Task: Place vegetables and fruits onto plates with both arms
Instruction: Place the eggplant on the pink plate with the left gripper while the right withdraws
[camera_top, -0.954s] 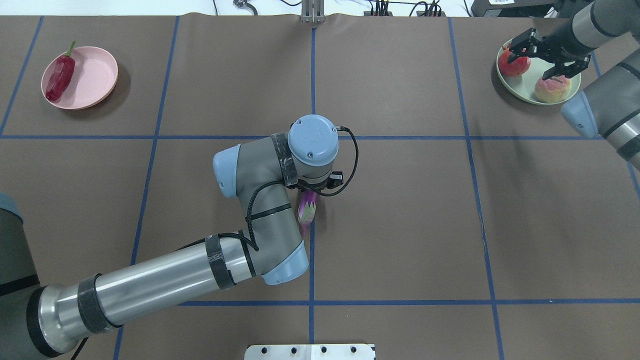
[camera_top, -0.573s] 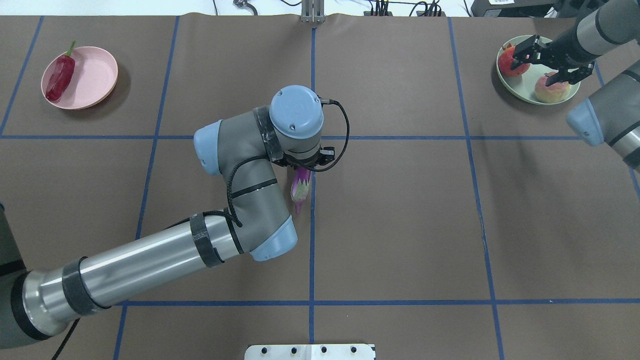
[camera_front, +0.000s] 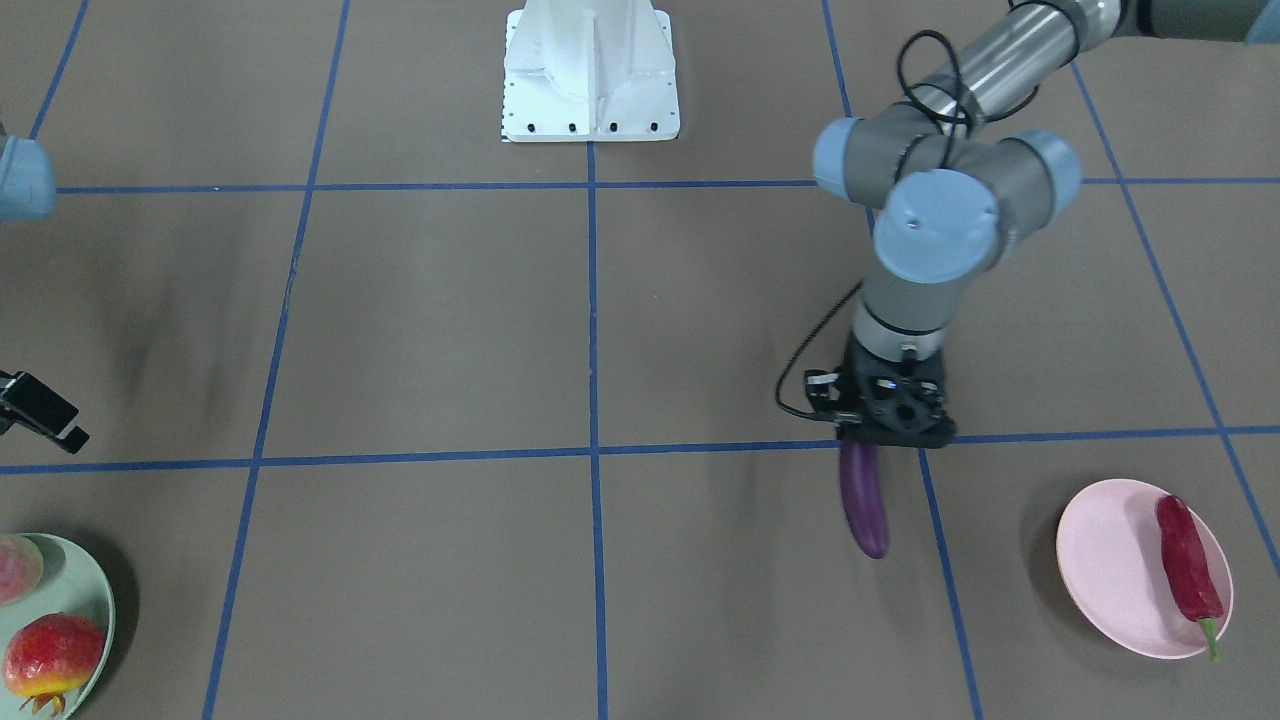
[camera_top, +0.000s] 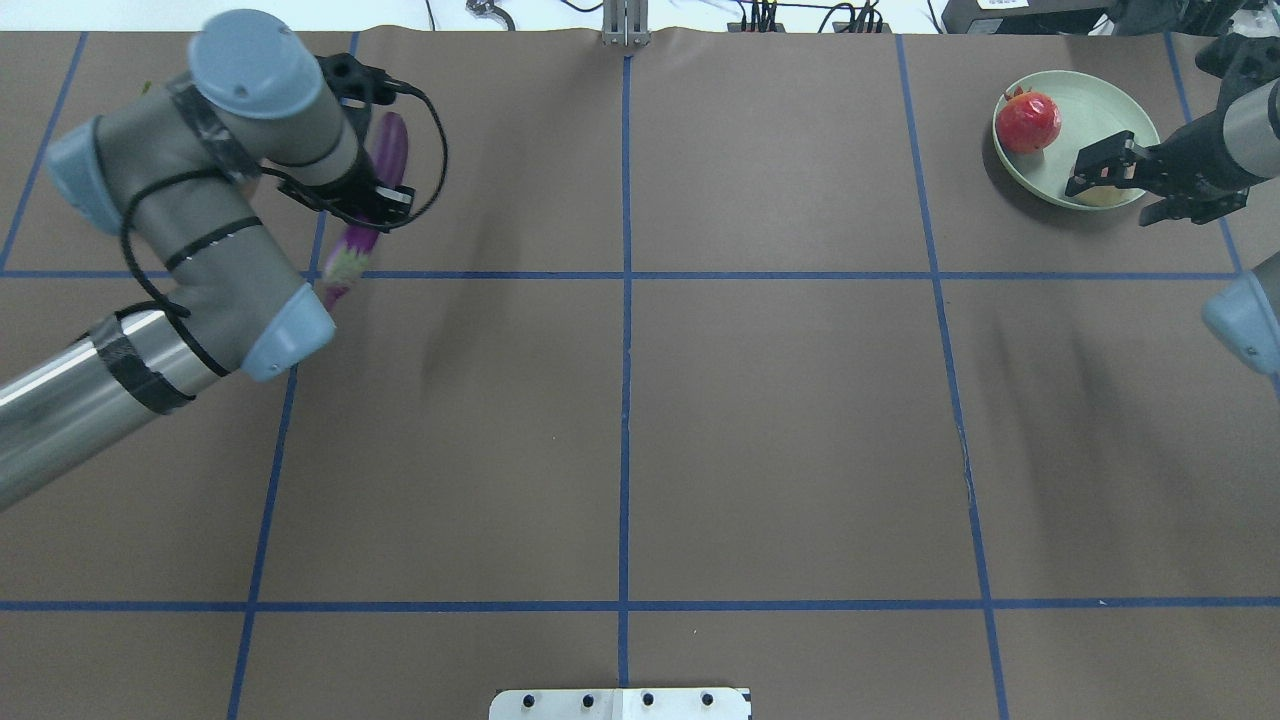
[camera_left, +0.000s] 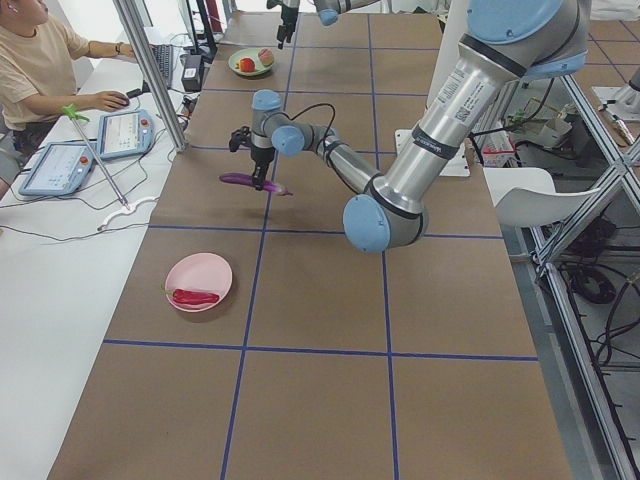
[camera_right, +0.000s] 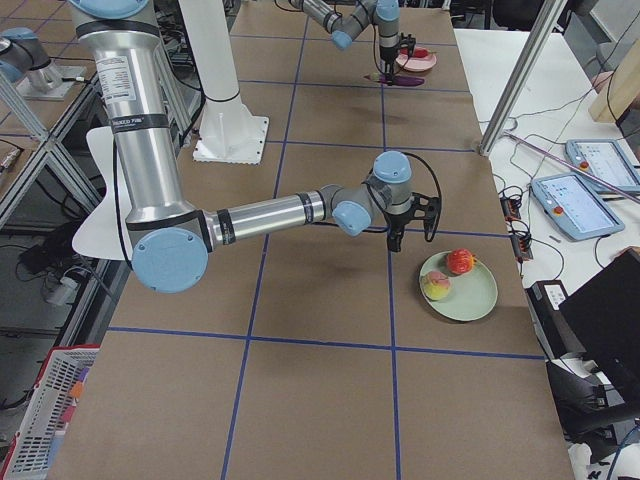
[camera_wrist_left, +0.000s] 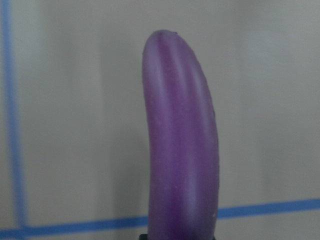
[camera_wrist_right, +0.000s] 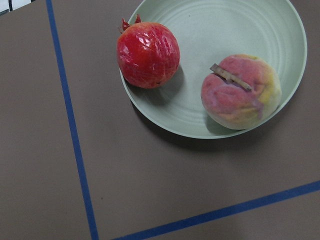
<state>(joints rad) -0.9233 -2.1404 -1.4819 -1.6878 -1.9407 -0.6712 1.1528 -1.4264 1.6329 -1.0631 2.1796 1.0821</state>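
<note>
My left gripper (camera_top: 368, 203) is shut on the purple eggplant (camera_top: 388, 150) and holds it level above the table, also seen in the front view (camera_front: 866, 505) and the left wrist view (camera_wrist_left: 182, 150). The pink plate (camera_front: 1115, 560) with the red chili pepper (camera_front: 1187, 572) lies just beyond it; in the overhead view my arm hides the plate. The mint green plate (camera_top: 1095, 100) holds the pomegranate (camera_top: 1028, 122) and the peach (camera_wrist_right: 241, 92). My right gripper (camera_top: 1118, 192) is open and empty above the plate's near edge, partly covering the peach.
The white base block (camera_front: 590, 75) stands at the robot's side of the table. Blue tape lines cross the brown table cover. An operator (camera_left: 40, 60) sits at a side desk with tablets, beyond the table's long edge.
My left arm has carried the eggplant from the table's middle to the far left, near the pink plate. My right gripper has drawn back from over the fruits toward the plate's near edge.
</note>
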